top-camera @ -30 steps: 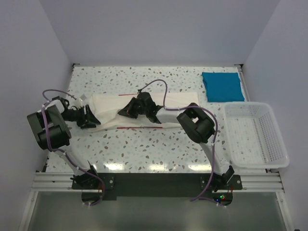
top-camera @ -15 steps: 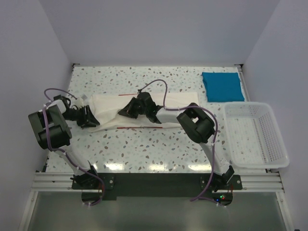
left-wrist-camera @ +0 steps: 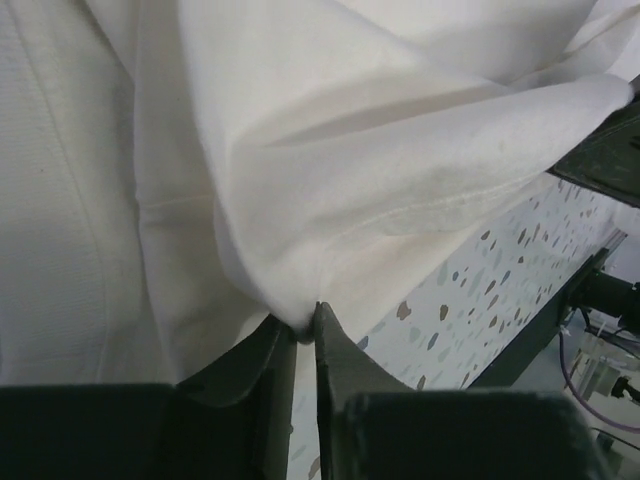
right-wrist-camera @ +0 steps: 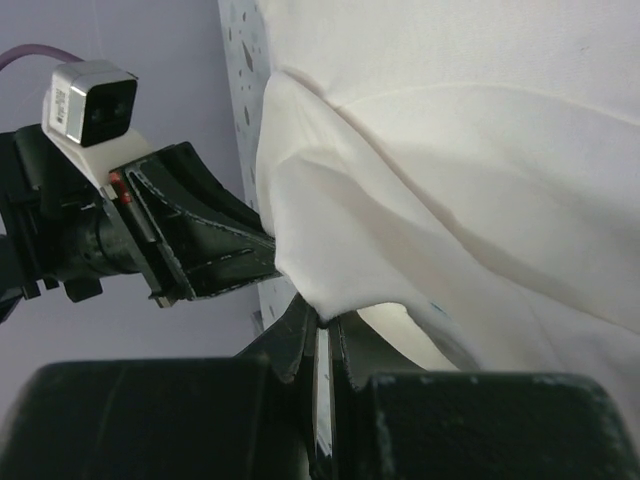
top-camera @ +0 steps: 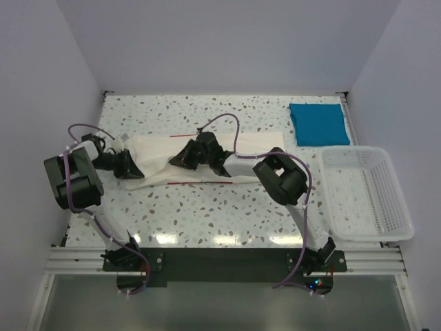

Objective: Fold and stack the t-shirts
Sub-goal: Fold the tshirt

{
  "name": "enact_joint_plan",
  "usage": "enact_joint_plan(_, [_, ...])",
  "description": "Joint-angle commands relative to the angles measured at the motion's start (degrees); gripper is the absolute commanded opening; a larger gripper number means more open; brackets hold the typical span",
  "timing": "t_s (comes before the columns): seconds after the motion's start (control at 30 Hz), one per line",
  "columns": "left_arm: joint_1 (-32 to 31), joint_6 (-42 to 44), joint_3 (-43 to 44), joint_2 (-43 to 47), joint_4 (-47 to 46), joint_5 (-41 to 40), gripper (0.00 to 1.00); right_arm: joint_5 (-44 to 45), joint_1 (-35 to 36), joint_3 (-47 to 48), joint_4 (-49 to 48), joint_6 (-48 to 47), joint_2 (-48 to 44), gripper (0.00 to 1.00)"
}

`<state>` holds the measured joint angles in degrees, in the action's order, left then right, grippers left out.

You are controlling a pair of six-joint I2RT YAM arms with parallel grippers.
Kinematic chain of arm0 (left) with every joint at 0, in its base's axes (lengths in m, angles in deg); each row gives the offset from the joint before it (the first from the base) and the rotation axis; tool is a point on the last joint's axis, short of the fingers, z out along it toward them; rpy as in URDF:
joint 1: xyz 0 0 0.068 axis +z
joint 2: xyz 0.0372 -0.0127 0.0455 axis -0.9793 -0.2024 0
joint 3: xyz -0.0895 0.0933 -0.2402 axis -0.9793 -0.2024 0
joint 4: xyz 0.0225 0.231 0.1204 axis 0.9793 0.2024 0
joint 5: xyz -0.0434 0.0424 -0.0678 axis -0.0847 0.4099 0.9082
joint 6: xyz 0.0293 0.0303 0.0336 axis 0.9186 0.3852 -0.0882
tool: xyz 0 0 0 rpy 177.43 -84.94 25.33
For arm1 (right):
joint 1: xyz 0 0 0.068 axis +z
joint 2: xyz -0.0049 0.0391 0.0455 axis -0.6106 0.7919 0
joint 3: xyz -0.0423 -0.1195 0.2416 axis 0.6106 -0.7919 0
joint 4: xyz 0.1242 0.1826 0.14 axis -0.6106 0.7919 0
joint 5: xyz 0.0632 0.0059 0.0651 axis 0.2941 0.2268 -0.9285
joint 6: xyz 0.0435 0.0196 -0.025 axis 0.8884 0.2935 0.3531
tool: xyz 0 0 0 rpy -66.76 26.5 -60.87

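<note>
The cream-white t-shirt [top-camera: 248, 143] lies in a long folded band across the middle of the table, with thin red edges showing. My left gripper [top-camera: 132, 165] is shut on its left end; in the left wrist view the gripper [left-wrist-camera: 303, 325] pinches a fold of the cream cloth [left-wrist-camera: 330, 170]. My right gripper [top-camera: 180, 160] is shut on the cloth near the band's middle; in the right wrist view the gripper [right-wrist-camera: 321, 322] pinches a cloth corner [right-wrist-camera: 420, 230]. The teal-blue t-shirt [top-camera: 318, 123] lies folded at the back right.
A white lattice basket [top-camera: 365, 193] stands at the right edge of the speckled table [top-camera: 207, 207]. White walls close in the back and both sides. The left arm's gripper shows in the right wrist view [right-wrist-camera: 190, 240], close to my right fingers.
My left gripper has moved slightly back and right, closing on the shirt's left end. The right gripper has hardly moved.
</note>
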<state>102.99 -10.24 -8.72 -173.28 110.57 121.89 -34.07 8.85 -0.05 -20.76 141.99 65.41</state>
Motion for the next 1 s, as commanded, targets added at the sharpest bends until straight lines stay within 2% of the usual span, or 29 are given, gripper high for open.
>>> enact_joint_plan(0.0, [-0.14,-0.59,5.22,0.65,1.44,5.86,0.13,-0.33,-0.77,2.72,-0.59,-2.91,-0.85,0.00])
enact_joint_plan(0.03, [-0.14,-0.60,6.27,0.56,1.88,6.83,0.06,-0.51,-0.95,3.51,0.10,-3.88,-0.68,0.00])
enact_joint_plan(0.1, [-0.23,-1.29,9.26,-0.22,2.76,9.64,0.00,-1.56,-1.74,6.58,1.60,-7.03,-0.33,0.00])
enact_joint_plan(0.27, [-0.32,-2.70,15.93,-4.35,2.95,15.17,0.00,-4.02,-3.06,13.26,6.26,-12.40,2.83,0.00])
enact_joint_plan(0.47, [-0.67,-6.04,20.95,-10.42,0.57,18.08,0.00,-5.52,-3.94,21.08,11.79,-22.33,6.26,0.00])
enact_joint_plan(0.73, [-1.37,-9.30,23.59,-14.11,-2.60,19.67,0.00,-7.28,-5.08,22.60,13.21,-20.68,7.85,0.00])
enact_joint_plan(0.97, [-0.59,-2.97,25.18,-13.07,8.90,18.97,0.00,-8.33,-5.08,16.10,10.92,-14.71,3.46,0.00])
